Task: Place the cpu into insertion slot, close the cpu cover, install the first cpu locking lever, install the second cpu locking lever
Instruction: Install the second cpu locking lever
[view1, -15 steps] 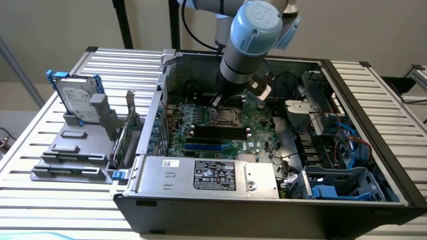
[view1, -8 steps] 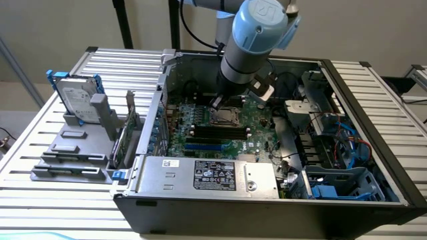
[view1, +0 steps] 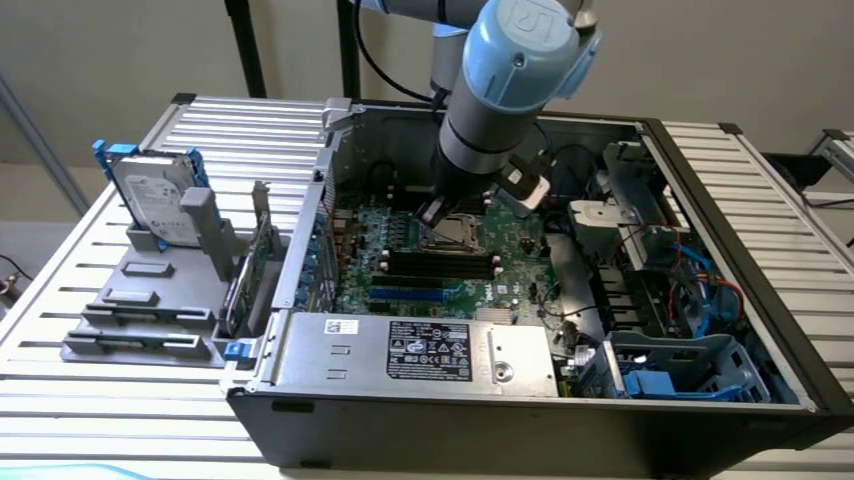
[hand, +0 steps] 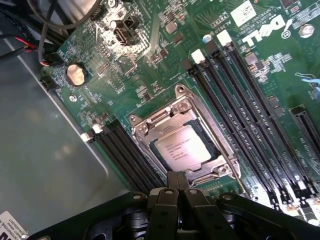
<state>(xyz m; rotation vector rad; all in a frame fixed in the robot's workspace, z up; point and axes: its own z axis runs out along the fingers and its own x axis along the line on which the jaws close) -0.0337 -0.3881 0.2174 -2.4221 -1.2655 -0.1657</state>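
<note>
The cpu (hand: 181, 148), a pale silvery square with small print, lies in the insertion slot (hand: 218, 169) on the green board. The cpu cover (hand: 161, 116), a thin metal frame, lies flat around it with the chip showing through its window. My gripper (hand: 176, 177) is shut, its two dark fingers pressed together with nothing between them, their tips just above the socket's near edge. In the exterior view the arm reaches down into the open computer case, and the gripper (view1: 449, 214) hangs right over the socket (view1: 465, 230).
Long black memory slots (hand: 240, 100) flank the socket on both sides. A coin battery (hand: 76, 74) and cables (hand: 47, 30) sit nearby. The power supply (view1: 414, 350) fills the case front, a blue drive cage (view1: 681, 370) stands at the exterior view's right, and a hard drive (view1: 154, 200) stands outside.
</note>
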